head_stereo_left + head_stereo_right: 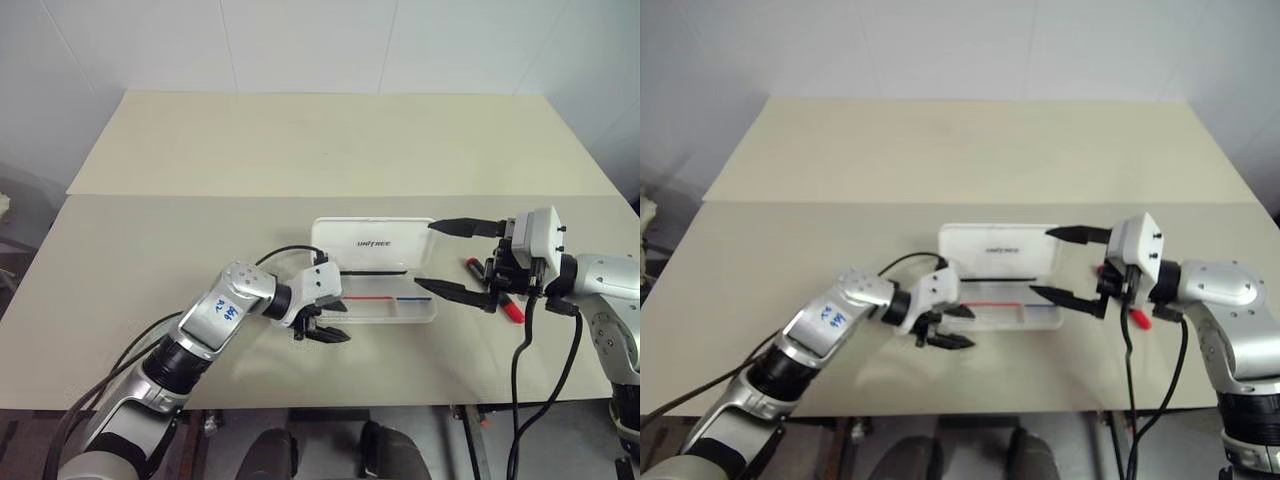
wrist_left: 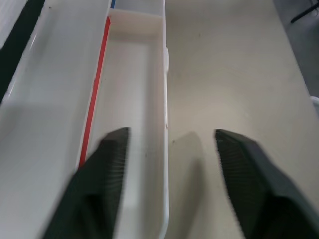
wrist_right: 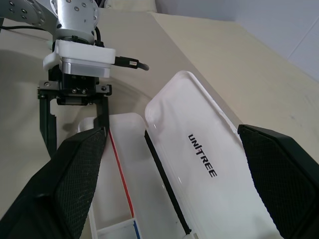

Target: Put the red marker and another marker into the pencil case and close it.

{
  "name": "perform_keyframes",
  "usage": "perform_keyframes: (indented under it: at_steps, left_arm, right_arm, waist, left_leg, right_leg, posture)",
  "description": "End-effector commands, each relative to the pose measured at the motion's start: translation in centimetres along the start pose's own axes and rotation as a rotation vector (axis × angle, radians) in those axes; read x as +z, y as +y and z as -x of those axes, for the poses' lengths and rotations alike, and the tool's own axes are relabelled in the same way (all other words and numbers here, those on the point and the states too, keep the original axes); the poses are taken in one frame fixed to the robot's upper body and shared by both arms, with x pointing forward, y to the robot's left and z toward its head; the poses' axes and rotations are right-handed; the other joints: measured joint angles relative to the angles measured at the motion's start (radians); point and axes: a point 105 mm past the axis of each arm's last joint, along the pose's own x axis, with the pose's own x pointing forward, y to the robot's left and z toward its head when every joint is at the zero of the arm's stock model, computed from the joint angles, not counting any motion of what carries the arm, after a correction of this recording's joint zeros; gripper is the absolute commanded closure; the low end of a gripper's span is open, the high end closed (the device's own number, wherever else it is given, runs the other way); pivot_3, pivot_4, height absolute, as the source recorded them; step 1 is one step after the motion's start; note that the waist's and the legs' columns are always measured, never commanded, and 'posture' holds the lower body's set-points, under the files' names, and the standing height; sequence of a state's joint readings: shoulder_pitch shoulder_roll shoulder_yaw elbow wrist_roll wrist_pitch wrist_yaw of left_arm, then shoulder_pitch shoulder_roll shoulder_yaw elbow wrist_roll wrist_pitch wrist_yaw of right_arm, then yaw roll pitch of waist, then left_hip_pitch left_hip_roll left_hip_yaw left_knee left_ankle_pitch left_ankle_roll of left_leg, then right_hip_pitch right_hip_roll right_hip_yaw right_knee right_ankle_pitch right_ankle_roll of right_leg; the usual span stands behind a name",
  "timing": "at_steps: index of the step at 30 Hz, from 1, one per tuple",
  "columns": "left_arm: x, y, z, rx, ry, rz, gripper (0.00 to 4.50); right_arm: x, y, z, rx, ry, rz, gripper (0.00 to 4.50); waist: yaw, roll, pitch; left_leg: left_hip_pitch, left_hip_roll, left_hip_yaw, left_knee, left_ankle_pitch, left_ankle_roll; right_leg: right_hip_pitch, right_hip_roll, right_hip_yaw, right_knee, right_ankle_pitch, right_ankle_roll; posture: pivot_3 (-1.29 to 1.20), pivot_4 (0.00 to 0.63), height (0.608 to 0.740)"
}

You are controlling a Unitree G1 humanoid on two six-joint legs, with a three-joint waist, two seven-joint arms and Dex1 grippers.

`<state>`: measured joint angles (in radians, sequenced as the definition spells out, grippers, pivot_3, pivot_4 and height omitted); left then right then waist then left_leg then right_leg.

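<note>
Your open pencil case (image 1: 375, 270) lies on the desk (image 1: 200, 240) between both spread, empty claws, left claw (image 1: 322, 322) and right claw (image 1: 455, 258), red marker (image 1: 508, 306) behind the right.

Pencil case (image 1: 375, 270) between both pincers

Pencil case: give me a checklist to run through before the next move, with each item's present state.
1. Pencil case lid up: ok, it stands open with the lettering showing.
2. Tray free to take markers: ok as far as seen, the bare part holds only the red-and-blue stripe.
3. Left gripper free: ok, open and holding nothing, at the case's left end.
4. Right gripper free: ok, open wide, at the case's right end.
5. Red marker reachable: cannot tell, it lies on the table partly hidden under the right gripper.
6. Second marker located: cannot tell.
</note>
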<state>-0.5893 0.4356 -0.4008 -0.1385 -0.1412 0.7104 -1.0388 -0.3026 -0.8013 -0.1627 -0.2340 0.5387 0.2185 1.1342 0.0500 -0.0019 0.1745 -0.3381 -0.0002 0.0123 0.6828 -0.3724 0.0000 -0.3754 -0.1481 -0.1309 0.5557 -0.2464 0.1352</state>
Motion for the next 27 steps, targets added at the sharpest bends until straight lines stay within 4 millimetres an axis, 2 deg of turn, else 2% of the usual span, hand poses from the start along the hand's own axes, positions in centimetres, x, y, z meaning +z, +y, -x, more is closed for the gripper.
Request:
perform_keyframes:
  at_steps: [1,8,13,19,23,27]
  left_arm:
    - [2.1,-0.1,0.9,-0.031,-0.144,0.003,0.93]
    - [1.8,-0.7,2.7,-0.088,-0.233,0.031,0.93]
    - [1.2,-1.0,3.1,-0.097,-0.295,0.04,0.93]
    - [1.1,-0.5,3.3,-0.069,-0.411,0.026,0.93]
    - [2.3,-0.3,3.9,-0.036,-0.56,-0.034,0.93]
    - [3.5,-0.8,5.2,-0.028,-0.621,-0.084,0.93]
  right_arm:
    - [1.1,-0.2,-0.2,-0.004,-0.033,0.041,0.0]
    - [0.9,-0.3,-0.2,-0.012,-0.033,0.029,0.0]
    - [1.1,-0.7,0.1,-0.053,-0.031,0.025,0.0]
    - [1.3,-2.4,1.7,-0.196,-0.02,-0.017,0.0]
    - [-1.5,-3.8,5.0,-0.4,0.137,-0.1,0.0]
    - [-4.8,-3.2,7.9,-0.525,0.262,-0.181,0.0]
  waist:
    - [0.0,0.0,0.0]
    - [-0.006,0.0,0.0]
    - [-0.004,0.0,0.0]
    - [-0.003,0.0,0.0]
    - [0.005,0.0,0.0]
    - [0.0,0.0,0.0]
  left_leg:
    - [0.0,0.0,0.0,0.0,0.0,0.0]
    - [0.0,0.0,0.0,0.0,0.0,0.0]
    - [0.0,0.0,0.0,0.0,0.0,0.0]
    - [0.0,0.0,0.0,0.0,0.0,0.0]
    - [0.0,0.0,0.0,0.0,0.0,0.0]
    - [0.0,0.0,0.001,-0.001,0.0,0.0]
  right_leg:
    - [0.0,0.0,0.0,0.0,0.0,0.0]
    - [0.0,0.0,0.0,0.0,0.0,0.0]
    - [0.0,0.0,0.0,0.0,0.0,0.0]
    - [0.0,0.0,0.0,0.0,0.0,0.0]
    - [0.0,0.0,-0.001,0.0,0.0,0.0]
    - [0.0,0.0,-0.001,0.0,0.0,0.0]
  posture:
    - [0.0,0.15,0.74]
    - [0.0,0.15,0.74]
    - [0.0,0.15,0.74]
    - [0.0,0.15,0.74]
    - [0.0,0.15,0.74]
    - [0.0,0.15,0.74]
